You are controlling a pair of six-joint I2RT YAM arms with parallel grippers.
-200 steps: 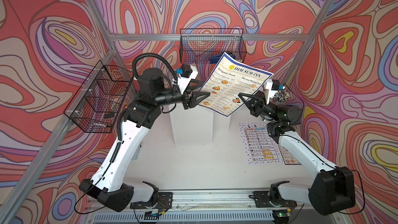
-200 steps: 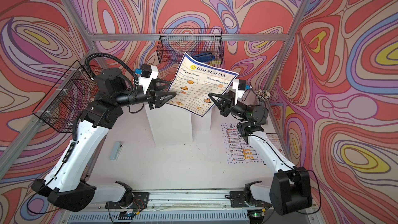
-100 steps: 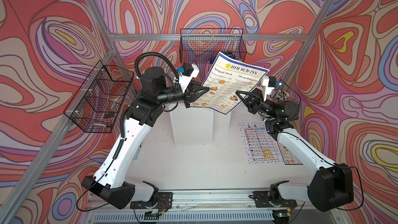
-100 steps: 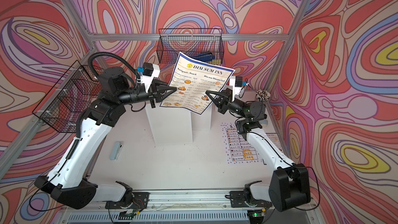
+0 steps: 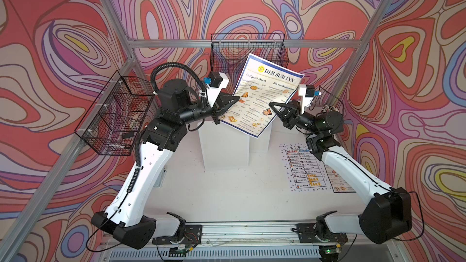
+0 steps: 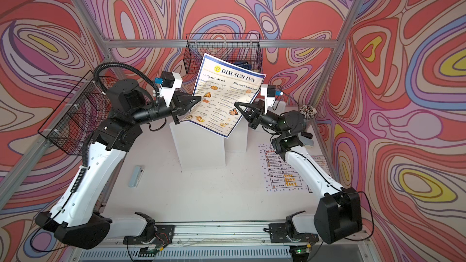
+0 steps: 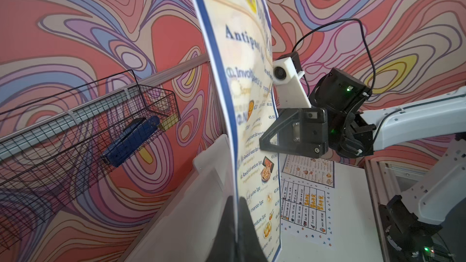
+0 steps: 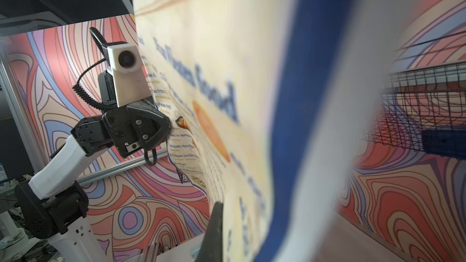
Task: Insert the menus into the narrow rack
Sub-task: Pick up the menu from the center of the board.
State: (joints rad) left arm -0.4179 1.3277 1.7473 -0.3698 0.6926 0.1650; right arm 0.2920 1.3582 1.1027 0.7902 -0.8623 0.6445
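Menu (image 5: 267, 89), the blue-bordered sheet, hangs upright at the frame's centre, just below the wire basket (image 5: 227, 51). Left claw (image 5: 235, 100) and right claw (image 5: 271, 104) each clamp a side edge. Thin paper, likely light and floppy; it bows, so gripping opposite edges suits.

2 white blocks (image 5: 224, 147), cup of sticks (image 6: 308, 112), flat grey piece (image 6: 135, 176)

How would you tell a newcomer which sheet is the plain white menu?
Start at the white tabletop beside the right arm. Two sheets lie flat there. The white menu has a ruled table and dotted border; its neighbour is blue-bordered with food photos.
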